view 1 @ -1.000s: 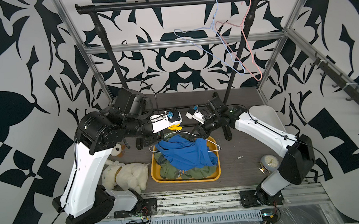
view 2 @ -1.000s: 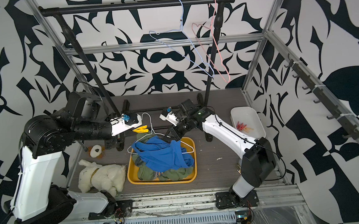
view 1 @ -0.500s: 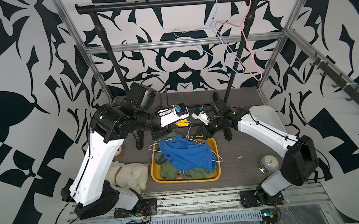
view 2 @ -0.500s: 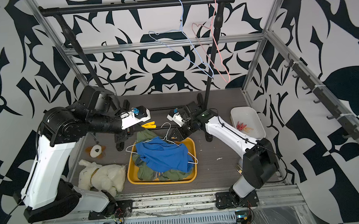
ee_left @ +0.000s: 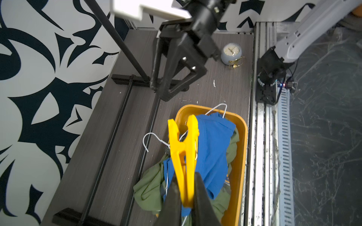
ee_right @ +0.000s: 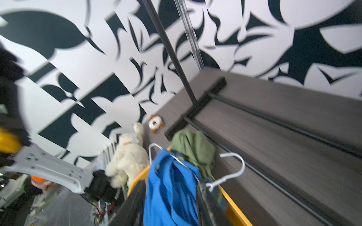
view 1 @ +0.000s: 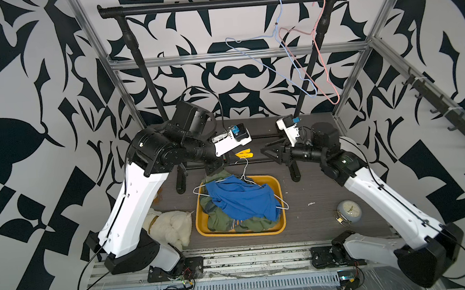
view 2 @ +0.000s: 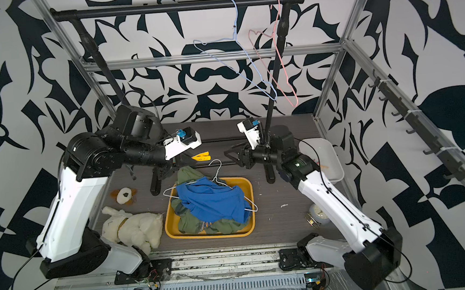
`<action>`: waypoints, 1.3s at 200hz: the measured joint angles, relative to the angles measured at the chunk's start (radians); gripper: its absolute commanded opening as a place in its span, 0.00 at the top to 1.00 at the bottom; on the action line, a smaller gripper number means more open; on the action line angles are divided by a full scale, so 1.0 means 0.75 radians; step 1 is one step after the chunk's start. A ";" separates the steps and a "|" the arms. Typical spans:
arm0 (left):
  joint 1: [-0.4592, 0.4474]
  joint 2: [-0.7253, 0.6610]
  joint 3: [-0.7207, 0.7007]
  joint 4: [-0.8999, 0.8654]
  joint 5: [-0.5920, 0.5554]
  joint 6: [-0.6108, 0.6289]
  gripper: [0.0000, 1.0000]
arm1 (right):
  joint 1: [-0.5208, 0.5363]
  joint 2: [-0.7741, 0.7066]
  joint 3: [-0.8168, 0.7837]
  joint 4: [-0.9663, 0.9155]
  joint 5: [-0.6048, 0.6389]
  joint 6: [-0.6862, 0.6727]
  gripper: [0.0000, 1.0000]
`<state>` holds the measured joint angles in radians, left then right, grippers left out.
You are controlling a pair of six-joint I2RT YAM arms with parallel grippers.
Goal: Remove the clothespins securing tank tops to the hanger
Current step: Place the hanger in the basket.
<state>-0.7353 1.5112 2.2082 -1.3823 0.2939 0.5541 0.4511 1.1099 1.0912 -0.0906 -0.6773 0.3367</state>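
The left claw (ee_left: 186, 187) is clenched on the yellow clothespin (ee_left: 184, 152), gripping it by one end so the rest of the peg juts out past the fingertips. It holds the peg in the air over the back rim of the yellow tray (view 1: 277, 181), touching no cloth. The right claw (view 1: 268, 155) faces it from the other side, released, its jaws standing apart with nothing between them (the right wrist view is blurred, but the gap shows plainly there too).

The tray sits mid-worktop (view 1: 312, 185), nearer the front edge. The tank tops are heaped in it: the bright blue tank top (view 1: 240, 198) lies on top and the olive green tank tops (view 1: 222, 222) are bunched beneath, one spilling over the tray's back left corner. A white wire hanger (view 1: 244, 167) is tangled in the heap, its hook rising clear toward the back and one shoulder poking out past the tray's right rim.

A cream plush dog (view 1: 169, 225) lies at the front left corner. A small pale blue alarm clock (view 1: 348, 210) lies toward the front right. In a top view, a white bin (view 2: 327, 158) stands against the right edge. Along the back edge stands a black garment rack (view 1: 216, 4), with a blue wire hanger (view 1: 275, 50) and a pink wire hanger (view 1: 320, 61) dangling from its bar.
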 measured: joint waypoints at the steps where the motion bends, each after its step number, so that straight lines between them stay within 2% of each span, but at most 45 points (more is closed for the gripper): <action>1: 0.000 0.002 0.000 0.004 0.000 -0.005 0.99 | 0.001 -0.010 -0.006 0.014 -0.001 0.007 0.57; 22: 0.000 0.038 0.006 0.084 -0.001 -0.100 1.00 | 0.003 -0.126 -0.073 0.162 -0.009 0.105 0.57; 59: 0.016 0.116 0.122 0.192 0.025 -0.272 0.99 | 0.003 -0.232 -0.089 0.347 -0.014 0.243 0.57; 98: 0.071 0.152 0.251 0.262 0.174 -0.423 0.99 | 0.003 -0.296 -0.105 0.546 -0.007 0.374 0.56; 128: 0.090 0.180 0.339 0.276 0.311 -0.499 0.99 | 0.003 -0.230 -0.098 0.765 -0.005 0.518 0.56; 165: 0.091 0.207 0.403 0.292 0.442 -0.551 0.99 | 0.003 -0.060 -0.037 0.969 0.002 0.682 0.56; 209: 0.092 0.221 0.411 0.298 0.504 -0.570 0.99 | 0.003 0.041 -0.007 1.177 0.014 0.842 0.56; 260: 0.124 0.233 0.430 0.316 0.523 -0.582 0.99 | 0.003 0.054 -0.007 1.318 0.025 0.942 0.55</action>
<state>-0.6426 1.6863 2.5309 -1.1454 0.6865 0.1177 0.4530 1.1507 1.0863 0.8978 -0.6586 1.0435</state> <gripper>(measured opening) 0.107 0.445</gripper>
